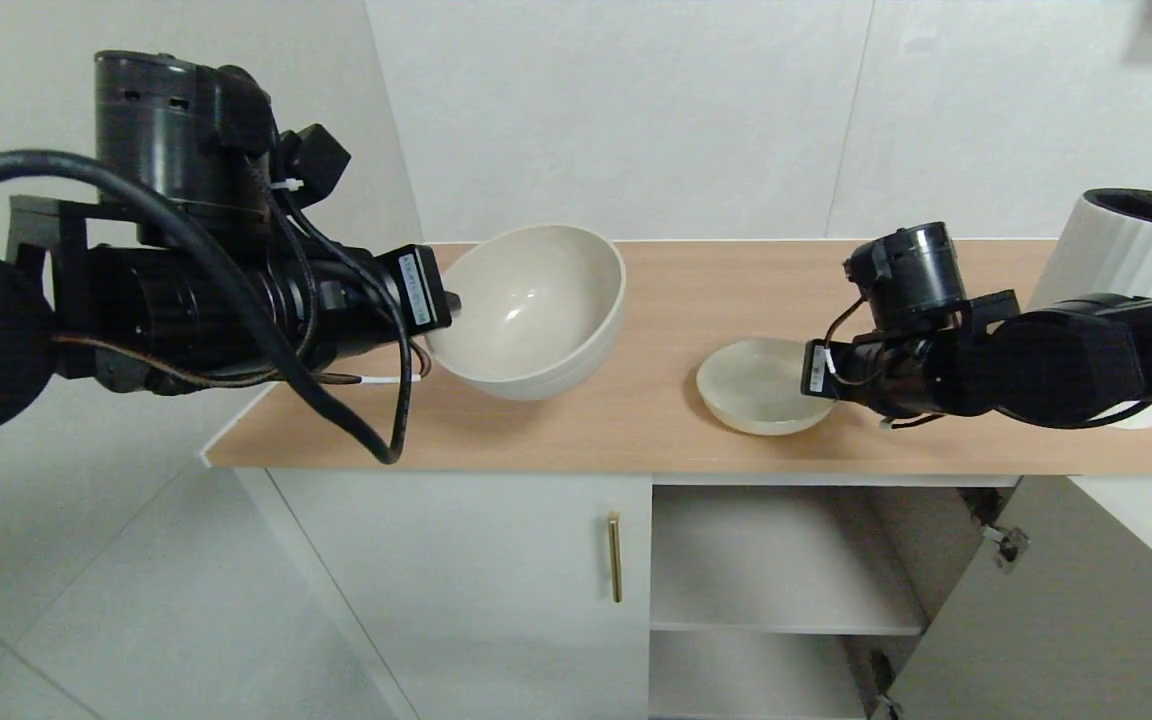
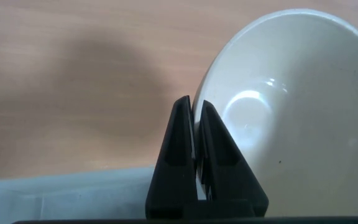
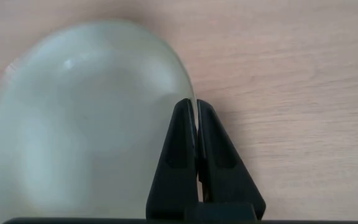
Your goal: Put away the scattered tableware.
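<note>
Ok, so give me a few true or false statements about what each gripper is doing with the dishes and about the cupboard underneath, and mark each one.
1. The left gripper is shut on the rim of the large bowl. True.
2. The large bowl stands level and upright. False: it is tilted, held by its rim.
3. The right gripper hangs open above the small dish. False: it is shut on the dish's rim.
4. The cupboard's right door is open, showing shelves. True.
5. The small dish is stacked inside the large bowl. False: it lies apart from it on the counter.
</note>
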`<state>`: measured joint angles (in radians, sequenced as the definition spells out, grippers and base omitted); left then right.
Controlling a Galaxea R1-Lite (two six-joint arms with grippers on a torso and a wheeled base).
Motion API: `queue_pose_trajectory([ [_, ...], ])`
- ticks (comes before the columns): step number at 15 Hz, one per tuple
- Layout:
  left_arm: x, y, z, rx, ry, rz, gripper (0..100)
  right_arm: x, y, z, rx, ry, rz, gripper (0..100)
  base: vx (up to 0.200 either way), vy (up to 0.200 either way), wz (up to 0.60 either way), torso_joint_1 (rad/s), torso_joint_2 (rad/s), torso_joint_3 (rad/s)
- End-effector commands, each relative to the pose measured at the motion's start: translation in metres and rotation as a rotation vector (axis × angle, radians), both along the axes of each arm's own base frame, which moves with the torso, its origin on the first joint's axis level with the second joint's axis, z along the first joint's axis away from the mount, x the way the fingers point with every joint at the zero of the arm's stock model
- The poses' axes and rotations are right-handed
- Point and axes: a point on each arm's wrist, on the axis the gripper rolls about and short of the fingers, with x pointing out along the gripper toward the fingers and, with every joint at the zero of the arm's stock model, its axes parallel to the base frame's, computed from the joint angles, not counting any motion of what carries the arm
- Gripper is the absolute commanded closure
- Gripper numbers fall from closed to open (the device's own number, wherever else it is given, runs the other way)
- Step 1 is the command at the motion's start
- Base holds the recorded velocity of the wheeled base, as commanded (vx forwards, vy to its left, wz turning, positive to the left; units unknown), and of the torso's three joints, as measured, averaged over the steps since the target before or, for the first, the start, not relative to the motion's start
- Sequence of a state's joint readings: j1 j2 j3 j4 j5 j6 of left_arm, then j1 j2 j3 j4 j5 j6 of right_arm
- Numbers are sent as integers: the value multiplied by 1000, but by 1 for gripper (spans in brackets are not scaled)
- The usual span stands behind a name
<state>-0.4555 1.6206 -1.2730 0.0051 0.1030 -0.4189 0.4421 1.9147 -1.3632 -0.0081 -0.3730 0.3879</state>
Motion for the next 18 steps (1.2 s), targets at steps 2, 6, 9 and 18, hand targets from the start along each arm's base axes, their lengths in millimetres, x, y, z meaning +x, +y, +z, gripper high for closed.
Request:
queue_pose_trajectory([
  [2, -13, 2, -10, 16, 33, -11, 100, -41, -17, 41, 89, -72, 53, 100, 0, 0, 0, 0, 0, 0],
  [6, -44, 6, -39, 42, 129, -43, 100, -114, -47, 52, 152, 0, 206, 100, 0, 0, 0, 0, 0, 0],
  [9, -65, 14, -67, 60, 183, -47, 100, -147, -59, 43, 130, 63, 222, 100, 0, 0, 0, 0, 0, 0],
  [18, -72, 16, -85, 63, 196, -54, 100, -169, -62, 12, 93, 157, 261, 100, -67, 0, 0, 1, 0, 1],
])
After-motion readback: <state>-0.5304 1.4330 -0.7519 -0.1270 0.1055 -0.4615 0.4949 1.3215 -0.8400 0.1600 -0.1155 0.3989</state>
